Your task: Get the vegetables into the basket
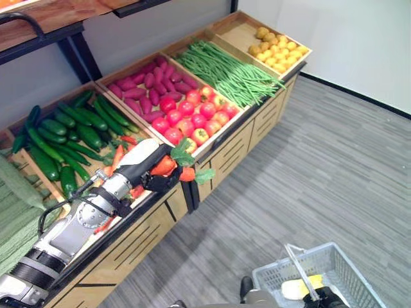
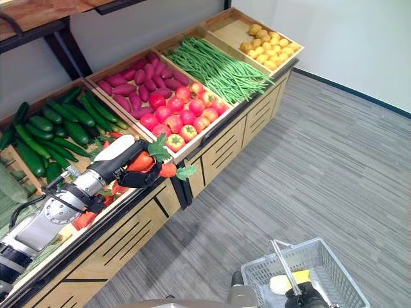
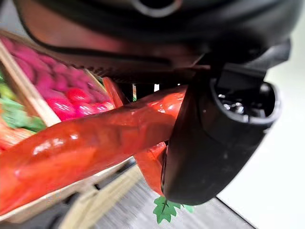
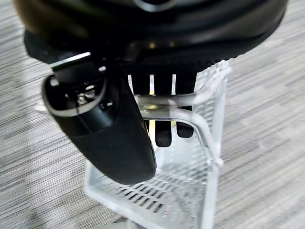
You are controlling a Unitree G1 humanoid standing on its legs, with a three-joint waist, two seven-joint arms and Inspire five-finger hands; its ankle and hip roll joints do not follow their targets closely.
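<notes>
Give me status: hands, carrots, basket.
Left hand shut on carrots at the stand's edge. Right hand shut on basket handle, low over floor. Nothing blocking between.

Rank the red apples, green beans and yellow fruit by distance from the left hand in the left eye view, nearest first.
Measured from the left hand, which is curled round carrots:
1. Red apples, in the bin just beyond the hand.
2. Green beans, one bin farther along.
3. Yellow fruit, in the end bin by the wall.
</notes>
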